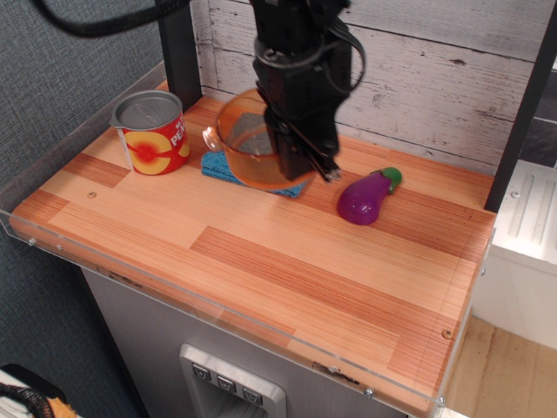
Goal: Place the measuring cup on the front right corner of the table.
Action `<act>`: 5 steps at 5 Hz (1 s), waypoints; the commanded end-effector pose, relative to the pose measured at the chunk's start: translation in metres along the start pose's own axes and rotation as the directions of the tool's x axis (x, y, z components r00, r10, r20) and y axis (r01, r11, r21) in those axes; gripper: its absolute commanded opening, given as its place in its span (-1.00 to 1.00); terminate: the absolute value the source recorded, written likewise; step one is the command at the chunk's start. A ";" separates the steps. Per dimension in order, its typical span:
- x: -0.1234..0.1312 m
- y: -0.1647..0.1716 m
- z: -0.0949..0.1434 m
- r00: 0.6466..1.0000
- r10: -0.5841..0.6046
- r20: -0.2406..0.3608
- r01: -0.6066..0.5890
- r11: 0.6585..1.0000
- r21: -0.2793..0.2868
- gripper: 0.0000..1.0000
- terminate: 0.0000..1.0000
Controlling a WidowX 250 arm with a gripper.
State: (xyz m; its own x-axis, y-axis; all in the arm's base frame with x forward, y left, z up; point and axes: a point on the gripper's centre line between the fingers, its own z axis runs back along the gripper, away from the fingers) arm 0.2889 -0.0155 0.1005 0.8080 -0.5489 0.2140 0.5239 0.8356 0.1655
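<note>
- Measuring cup (248, 144) hangs in my grip above the back half of the table (261, 261), lifted clear of the wood and in front of the blue cloth (219, 168), which shows only as a sliver under and behind it.
- It is tilted: its open mouth faces up and toward the back left, its rounded bottom leans toward the front.
- One small tab handle sticks out on its left rim, pointing toward the can (152, 132); the other tab is hidden behind my gripper (305, 157).
- As a round bowl it has no clear long axis; the line through the tabs runs roughly left to right.
- My gripper is closed on the cup's right-hand rim, fingers clamped over the wall; the cup is somewhat blurred.
- I see nothing inside the cup; only a grey patch shows through its translucent orange wall.
- The can stands upright near the back left corner, lid closed, contents hidden.
- A purple eggplant (367, 196) lies on the table just right of my gripper, green stem end toward the back right.
</note>
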 end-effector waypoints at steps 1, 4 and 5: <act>0.017 -0.045 0.003 0.999 -0.054 0.004 0.054 0.998 -0.022 -1.00 -1.00; 0.016 -0.100 -0.016 0.996 -0.086 -0.026 0.083 0.993 -0.086 -1.00 -1.00; 0.012 -0.116 -0.026 0.994 -0.106 -0.039 0.101 0.987 -0.122 -1.00 -1.00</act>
State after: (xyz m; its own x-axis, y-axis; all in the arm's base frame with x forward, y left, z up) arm 0.2398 -0.1107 0.0490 0.7683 -0.6270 0.1287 0.6258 0.7781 0.0547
